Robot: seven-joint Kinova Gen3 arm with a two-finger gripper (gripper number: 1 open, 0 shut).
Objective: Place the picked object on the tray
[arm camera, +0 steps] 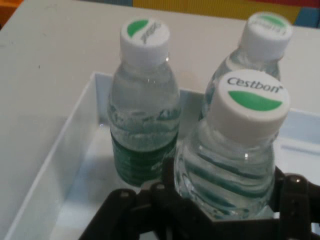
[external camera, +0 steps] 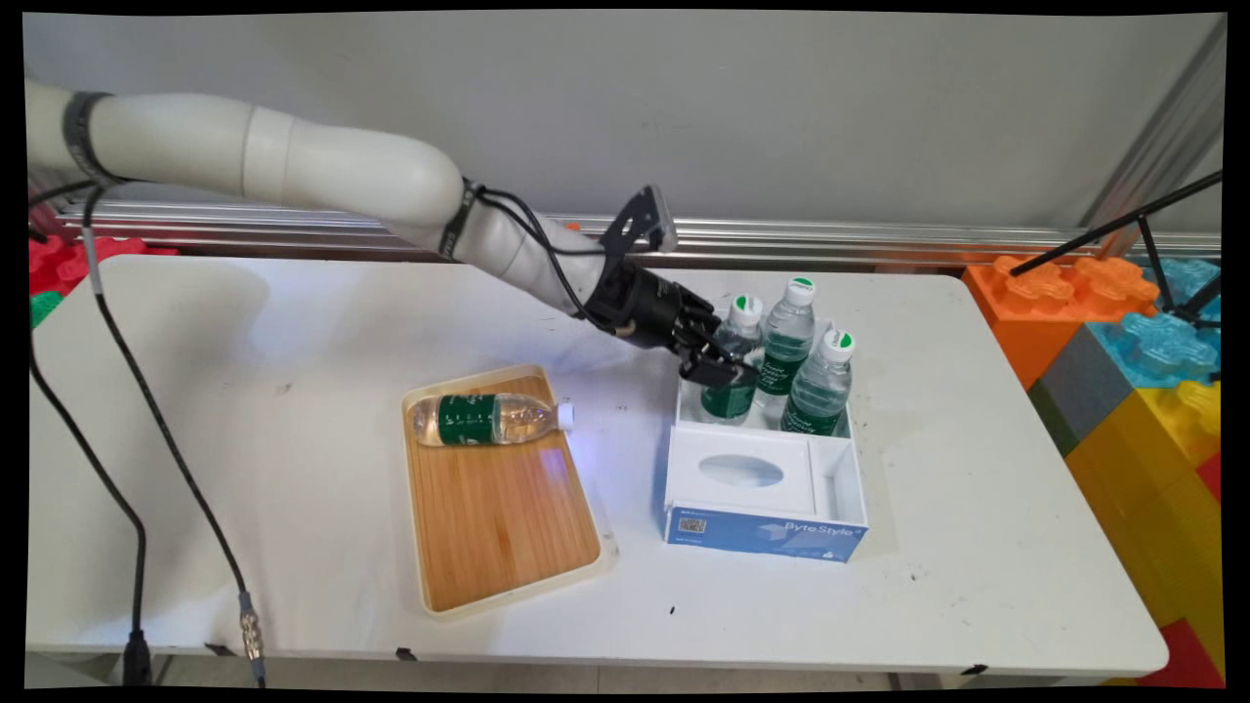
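My gripper (external camera: 723, 371) reaches down into the back of a white box (external camera: 838, 478) with a blue front, where three upright water bottles with green labels stand. Its fingers close on the sides of the leftmost bottle (external camera: 742, 327). In the hand view that bottle (arm camera: 245, 130), with a white and green Cestbon cap, sits between the gripper's (arm camera: 225, 200) two black fingers. The other two bottles (external camera: 787, 337) (external camera: 820, 386) stand right beside it; the hand view shows them as one bottle (arm camera: 145, 120) to the left and another bottle (arm camera: 260, 45) behind.
A wooden tray (external camera: 498, 527) with a cream rim lies left of the box, with a fourth bottle (external camera: 488, 418) on its side at the far end. Large coloured toy blocks (external camera: 1143, 371) stand past the table's right edge. Black cables (external camera: 146, 410) hang at the left.
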